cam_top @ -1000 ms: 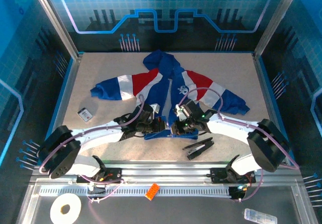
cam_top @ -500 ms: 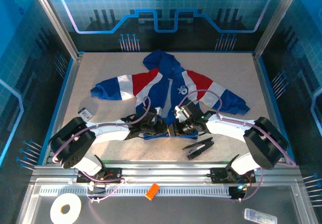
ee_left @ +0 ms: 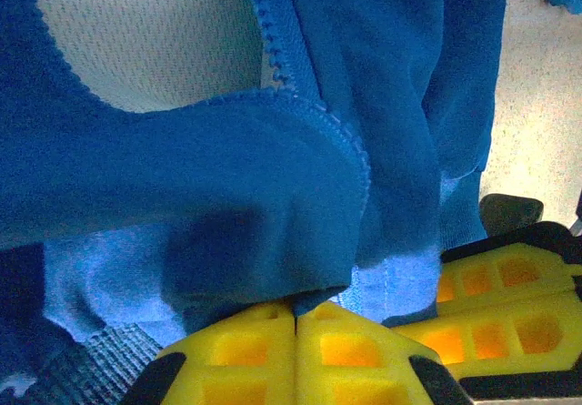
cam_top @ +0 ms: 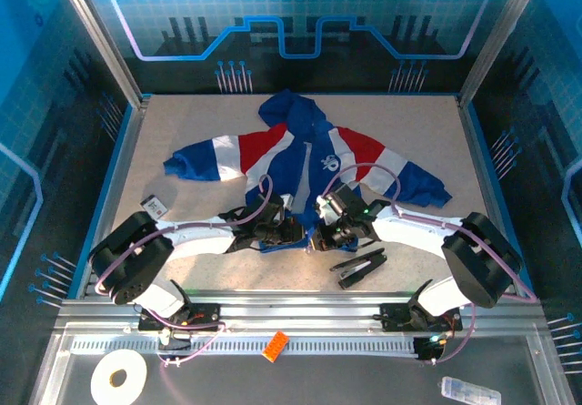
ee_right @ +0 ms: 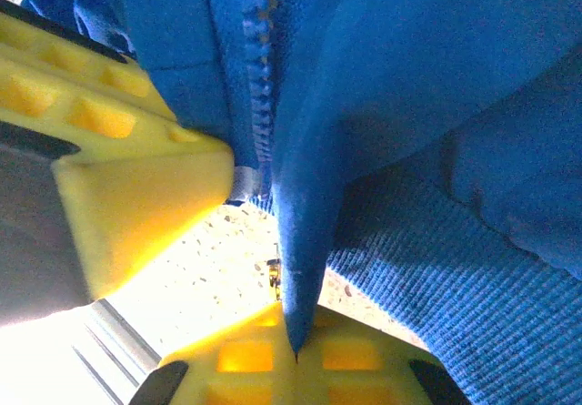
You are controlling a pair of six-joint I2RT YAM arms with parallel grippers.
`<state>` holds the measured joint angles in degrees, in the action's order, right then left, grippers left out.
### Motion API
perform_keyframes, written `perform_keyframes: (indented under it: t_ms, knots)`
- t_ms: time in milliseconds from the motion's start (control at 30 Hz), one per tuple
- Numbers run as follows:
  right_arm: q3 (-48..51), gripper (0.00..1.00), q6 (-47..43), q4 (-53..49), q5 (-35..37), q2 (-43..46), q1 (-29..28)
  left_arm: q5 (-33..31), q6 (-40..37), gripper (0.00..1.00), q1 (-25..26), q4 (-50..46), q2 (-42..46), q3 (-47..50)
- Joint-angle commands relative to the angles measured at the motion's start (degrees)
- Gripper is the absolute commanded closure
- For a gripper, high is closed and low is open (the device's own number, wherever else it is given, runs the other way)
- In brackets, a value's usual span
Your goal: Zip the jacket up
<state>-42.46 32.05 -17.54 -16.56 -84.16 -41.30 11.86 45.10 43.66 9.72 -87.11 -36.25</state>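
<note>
Here left gripper (ee_left: 296, 316), right gripper (ee_right: 296, 355) pinch jacket (cam_top: 302, 130) hem (seemingly unzipped).

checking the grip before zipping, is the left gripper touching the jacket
Touching. The left wrist view shows the left gripper shut, with a fold of the jacket pinched in it.

A robot lab cell: aluminium frame (cam_top: 98, 36), blue circuit-print wall panels (cam_top: 382, 5), speckled table (cam_top: 409, 123).
</note>
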Motion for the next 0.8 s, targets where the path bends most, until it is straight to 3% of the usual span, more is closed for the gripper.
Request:
perform_keyframes:
  t_ms: [0, 433, 767]
  knots:
    - [-2.38, 1.0, -2.1, -3.02, 0.4, 2.38, -0.67, -0.4, -0.39, 1.0, -0.2, -1.97, 3.13, 1.27]
    - [-7.15, 1.0, -9.93, 0.91, -1.31, 10.37, -0.73, -1.99, -3.88, 1.0, -5.21, -11.58, 20.72, 4.24]
    - [-0.88, 1.0, -11.33, 16.49, -12.9, 12.37, -0.76, 0.57, -0.69, 1.0, -7.27, -5.88, 25.05, 8.71]
